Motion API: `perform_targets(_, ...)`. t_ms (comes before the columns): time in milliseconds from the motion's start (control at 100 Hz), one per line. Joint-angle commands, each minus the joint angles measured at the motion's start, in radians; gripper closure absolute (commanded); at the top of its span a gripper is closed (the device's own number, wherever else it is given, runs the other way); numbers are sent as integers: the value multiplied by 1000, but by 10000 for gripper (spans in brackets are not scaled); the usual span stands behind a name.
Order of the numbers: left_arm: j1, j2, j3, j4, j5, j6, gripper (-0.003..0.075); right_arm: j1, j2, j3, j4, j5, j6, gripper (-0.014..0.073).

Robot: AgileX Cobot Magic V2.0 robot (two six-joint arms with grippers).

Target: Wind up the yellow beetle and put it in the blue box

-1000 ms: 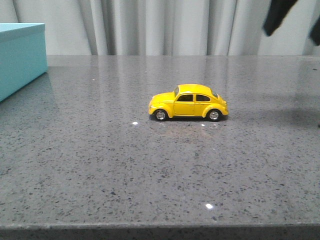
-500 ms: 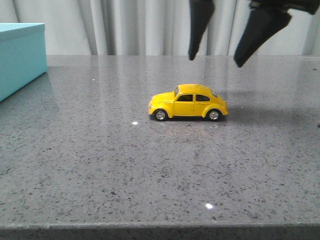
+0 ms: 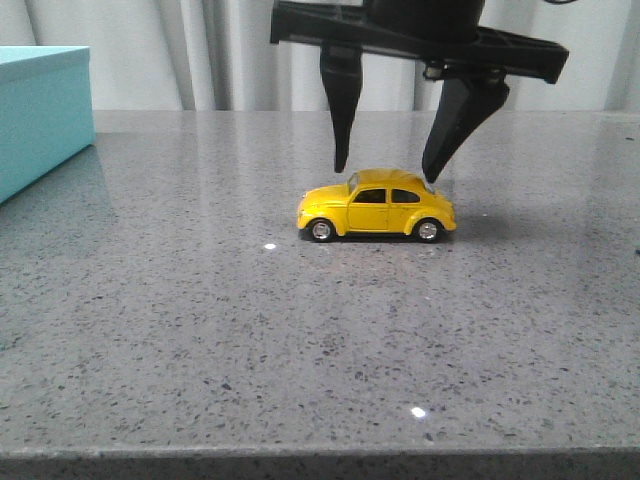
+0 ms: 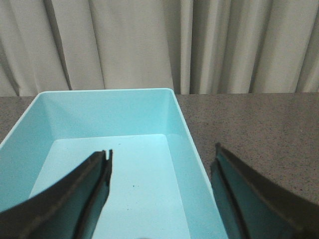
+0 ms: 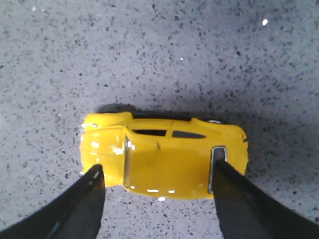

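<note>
Two spread fingers of your right tool are hanging open above the yellow beetle; glossy, probably slippery: pinch its flat doors.

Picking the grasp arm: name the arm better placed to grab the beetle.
Right. Its open gripper hangs right above the beetle, fingers straddling it. The left gripper hovers over the box.

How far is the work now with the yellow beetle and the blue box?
Done: nothing visible; the yellow beetle stands on the table, unheld. In hand: the right gripper hangs open just above its roof. Left: gripping, winding, and storing it in the blue box, which is open and shows nothing inside, below the open left gripper.
</note>
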Motion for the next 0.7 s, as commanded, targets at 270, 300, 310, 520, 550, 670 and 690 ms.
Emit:
perform_targets(270,-9,11,-35,-11,-84,-7,292,-1,-4,-35,-18,-6,10,116)
perform_targets(300,-9,11,-35,-11,-84,-7,292,-1,-4,-35,-20,-8,10,116)
perform_targets(310,-9,11,-35,-11,-84,-7,292,-1,-4,-35,-19,-8,10,116)
perform_targets(520,-9,11,-35,-11,-84,-7,292,-1,-5,-35,-94,30,10,116)
perform_targets(550,-9,11,-35,-11,-84,-7,292,-2,-5,-35,-105,40,10,116)
perform_targets(670,-9,11,-35,-11,-84,-7,292,-6,-5,-32,-139,71,10,116)
perform_targets(690,-9,11,-35,-11,-84,-7,292,-6,-5,-32,-146,76,11,116)
